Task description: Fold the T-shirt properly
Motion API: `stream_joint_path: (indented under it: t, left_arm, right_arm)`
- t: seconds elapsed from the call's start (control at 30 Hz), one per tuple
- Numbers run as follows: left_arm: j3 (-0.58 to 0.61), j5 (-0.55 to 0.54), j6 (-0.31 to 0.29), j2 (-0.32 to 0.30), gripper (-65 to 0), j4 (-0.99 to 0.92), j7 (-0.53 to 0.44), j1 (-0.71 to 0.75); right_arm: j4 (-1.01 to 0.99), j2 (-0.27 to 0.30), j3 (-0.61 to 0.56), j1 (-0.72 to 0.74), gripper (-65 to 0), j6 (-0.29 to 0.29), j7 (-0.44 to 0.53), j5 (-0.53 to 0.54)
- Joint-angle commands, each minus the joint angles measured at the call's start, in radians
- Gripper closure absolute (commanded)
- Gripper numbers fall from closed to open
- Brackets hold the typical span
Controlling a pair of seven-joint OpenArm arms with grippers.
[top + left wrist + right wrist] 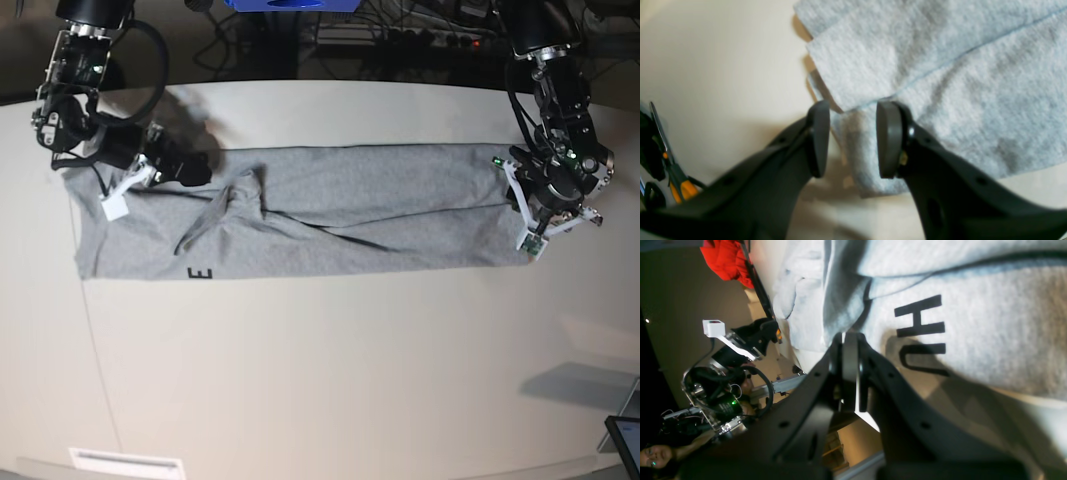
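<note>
The light grey T-shirt (340, 215) lies in a long band across the beige table, with black lettering (200, 273) at its lower left. The letters also show in the right wrist view (920, 328). My right gripper (195, 170) is at the shirt's upper left edge. In the right wrist view its jaws (850, 350) are pressed together where a fold of the cloth (826, 306) meets their tips. My left gripper (522, 205) is at the shirt's right end. In the left wrist view it (853, 140) is open, its fingers straddling a corner of the cloth (940, 76).
Orange-handled scissors (676, 180) lie at the left of the left wrist view. A red object (726, 260) sits past the shirt. A dark tablet corner (625, 440) is at the table's lower right. A white label (127, 462) is at the front edge.
</note>
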Motion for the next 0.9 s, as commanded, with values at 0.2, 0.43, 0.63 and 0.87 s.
stream_joint_path:
  t: [0.2,0.43,0.63,0.87]
  left_arm:
    - [-0.002,0.001,-0.002,-0.014,-23.5,0.015,-0.012,-0.011]
    - [-0.008,0.001,-0.002,-0.015,-23.5,0.015,-0.012,-0.01]
    - [-0.008,0.001,-0.002,-0.015,-23.5,0.015,-0.012,-0.01]
    - [-0.008,0.001,-0.002,-0.015,-23.5,0.015,-0.012,-0.01]
  right_arm:
    - [-0.04,-0.027,-0.043,0.035,-0.1,0.003,0.0,0.029]
    - [-0.062,-0.035,-0.103,0.069,-0.1,0.003,0.026,0.029]
    - [-0.1,-0.035,-0.109,0.123,-0.1,-0.056,0.035,0.031]
    - [-0.186,-0.036,-0.119,0.173,-0.1,-0.06,0.039,0.029]
